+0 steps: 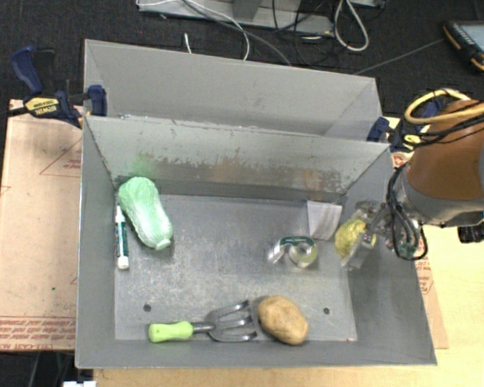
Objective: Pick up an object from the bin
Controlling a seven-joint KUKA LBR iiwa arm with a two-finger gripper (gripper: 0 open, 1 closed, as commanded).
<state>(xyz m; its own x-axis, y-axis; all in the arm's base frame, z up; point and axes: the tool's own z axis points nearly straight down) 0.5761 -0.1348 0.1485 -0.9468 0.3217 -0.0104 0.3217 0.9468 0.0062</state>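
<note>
because the gripper point(361, 238) is down low at the right side of the bin point(229, 154), touching or almost touching a small yellow thing point(348, 233), a few things could go wrong from here; the yellow thing lies close to the slanted right wall, so the gripper may bump or scrape the metal if it pushes any deeper; the yellow thing looks small and round-ish, so i think it could slip out or roll off along the floor; a white card point(322, 216) leans just beside it, and it might get pinched too or get knocked flat; a shiny clear thing point(294, 252) is near on the left and could be nudged.

i cannot tell how wide the gripper is, or if it has hold of anything; it is mixed up with dark wires point(407, 237) under the big orange arm point(451, 160); part of the yellow thing is covered, so i cannot say what it is; the shiny clear thing is hard to make out as well; the arm is cut off at the right edge.

well apart from all this lie a potato point(282, 320) touching a fork point(232, 324) with a green handle at the front, and a green cabbage point(144, 212) with a pen point(123, 239) on the left.
</note>
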